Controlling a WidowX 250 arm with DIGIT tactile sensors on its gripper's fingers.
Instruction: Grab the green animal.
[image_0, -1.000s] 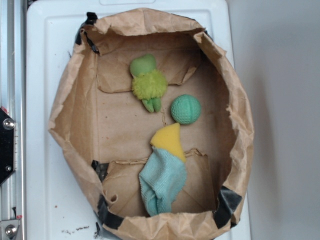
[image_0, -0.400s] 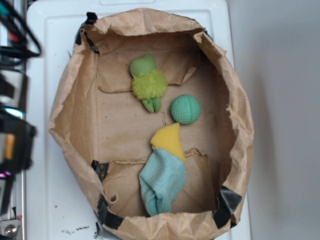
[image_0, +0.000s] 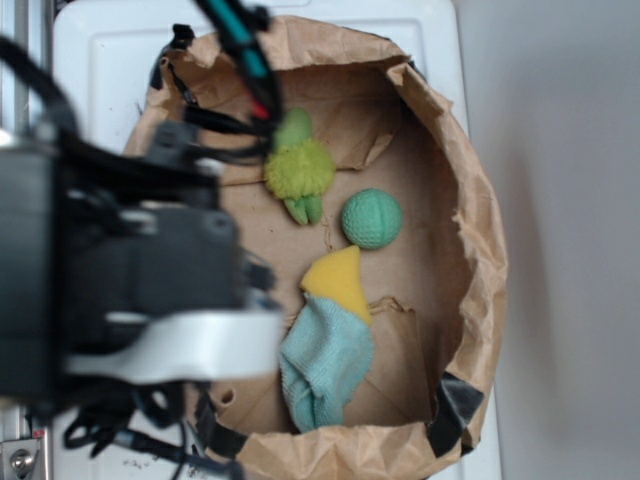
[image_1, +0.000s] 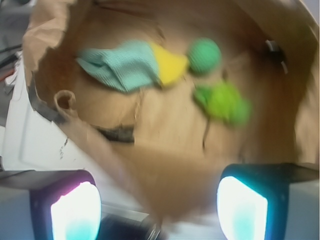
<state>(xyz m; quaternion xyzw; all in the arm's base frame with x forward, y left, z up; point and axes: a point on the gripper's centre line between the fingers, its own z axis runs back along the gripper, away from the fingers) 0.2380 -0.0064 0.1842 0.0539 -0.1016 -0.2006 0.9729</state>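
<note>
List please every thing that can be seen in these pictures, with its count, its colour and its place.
Fuzzy green plush animal: one, lime and green, far part of bag floor.
Textured round ball: one, teal-green, right of the animal, apart.
Sponge wedge: one, yellow, mid floor, touching the cloth.
Terry cloth: one, light blue, near part.
Crumpled paper bag: one, brown, on the platform.
Plastic platform: one, white, beneath.
Gripper: one, black, open, above the bag's left rim.

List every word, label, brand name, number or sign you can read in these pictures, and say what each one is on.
No readable text in either view.
Paper bag: plain brown paper with black tape, no print.
Green animal, ball, blue cloth: no tags or labels visible.
White surface: faint dark specks near the bottom edge, not legible as writing.
Wrist view: too blurred to show any lettering.
</note>
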